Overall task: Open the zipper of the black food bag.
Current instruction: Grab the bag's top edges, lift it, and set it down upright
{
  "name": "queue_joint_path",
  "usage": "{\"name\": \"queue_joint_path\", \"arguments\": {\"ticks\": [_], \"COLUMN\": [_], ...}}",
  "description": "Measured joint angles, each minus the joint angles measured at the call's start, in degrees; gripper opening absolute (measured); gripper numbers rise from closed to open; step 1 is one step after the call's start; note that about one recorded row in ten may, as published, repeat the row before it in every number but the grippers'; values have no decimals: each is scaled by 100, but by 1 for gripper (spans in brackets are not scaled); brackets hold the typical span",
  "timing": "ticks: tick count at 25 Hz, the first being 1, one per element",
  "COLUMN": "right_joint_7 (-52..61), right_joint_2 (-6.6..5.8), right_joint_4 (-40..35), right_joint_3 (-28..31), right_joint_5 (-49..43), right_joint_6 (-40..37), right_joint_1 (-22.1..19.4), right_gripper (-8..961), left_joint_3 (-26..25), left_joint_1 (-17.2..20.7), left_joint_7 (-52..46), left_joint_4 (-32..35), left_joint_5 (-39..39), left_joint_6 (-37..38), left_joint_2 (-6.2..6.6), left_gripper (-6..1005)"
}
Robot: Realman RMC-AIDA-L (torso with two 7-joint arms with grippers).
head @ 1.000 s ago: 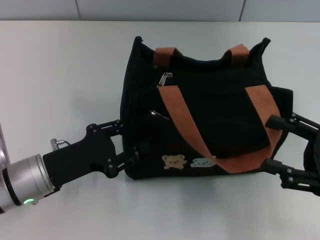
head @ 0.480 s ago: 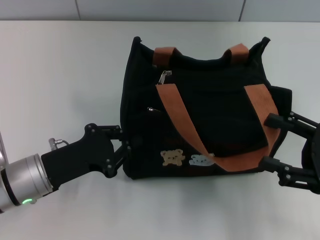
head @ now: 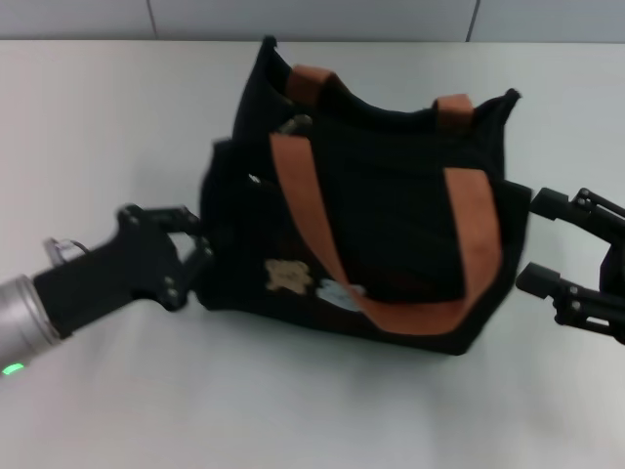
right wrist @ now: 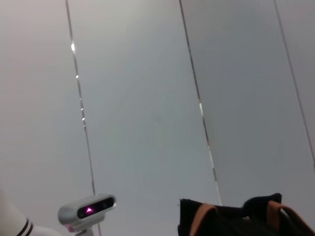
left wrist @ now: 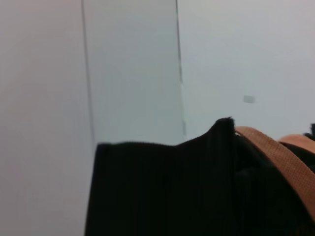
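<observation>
Head view: black food bag (head: 391,210), soft and slumping, left gripper (head: 193,256) pinching its side panel, right gripper (head: 549,242) spread wide beside it; best purchase is the zipper (head: 296,124) pull tab

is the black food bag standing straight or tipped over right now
Tipped: the black food bag leans toward the left gripper at its end, base slanted on the table.

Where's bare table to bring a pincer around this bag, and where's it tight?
Free: the near table strip in front of the black food bag, and the far-left stretch behind the left pincer. Tight: the bag's left end, where that pincer presses in, and its right end, beside the open right pincer.
</observation>
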Motion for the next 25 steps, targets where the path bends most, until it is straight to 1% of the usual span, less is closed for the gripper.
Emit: {"name": "queue_joint_path", "arguments": {"ticks": [2,5,8,10,12,14,15,16,18,20,23,25], "right_joint_7": [25,49,95,176,322,368,230,230,-9,-259,-640,-781], "right_joint_2": [0,0,2,18,60,105,127,127,134,146,165,166], "right_joint_4": [67,184,370,487,667,1046,1500,1500,2007,2439,2979,3249], "right_joint_3": [65,166,232,249,256,223,160,160,42,-102,-190,-194], "right_joint_5": [18,31,36,48,104,147,137,137,96,66,46,-8], "right_joint_6": [23,106,290,469,764,1279,1888,1888,2485,2899,3409,3603], "right_joint_1": [12,65,180,277,421,655,936,936,1217,1423,1709,1846], "right_gripper": [839,839,839,839,839,839,838,838,838,838,838,838], "left_joint_3": [-220,-558,-875,-972,-948,-803,-679,-519,-248,-106,-8,-2], "left_joint_1": [18,-19,-129,-244,-398,-523,-576,-607,-652,-688,-719,-731], "left_joint_7": [-30,-87,-115,-276,-545,-665,-683,-673,-633,-583,-457,-406], "left_joint_4": [276,637,930,1154,1383,1538,1598,1619,1602,1519,1377,1324], "left_joint_5": [-2,-28,-61,-98,-114,-114,-106,-111,-127,-135,-138,-142], "left_joint_6": [126,410,836,1153,1525,1729,1780,1778,1755,1740,1733,1746], "left_joint_2": [8,54,113,139,143,94,50,17,-23,-36,-42,-43], "left_gripper": [98,98,97,97,97,97,97,97,97,97,97,97]}}
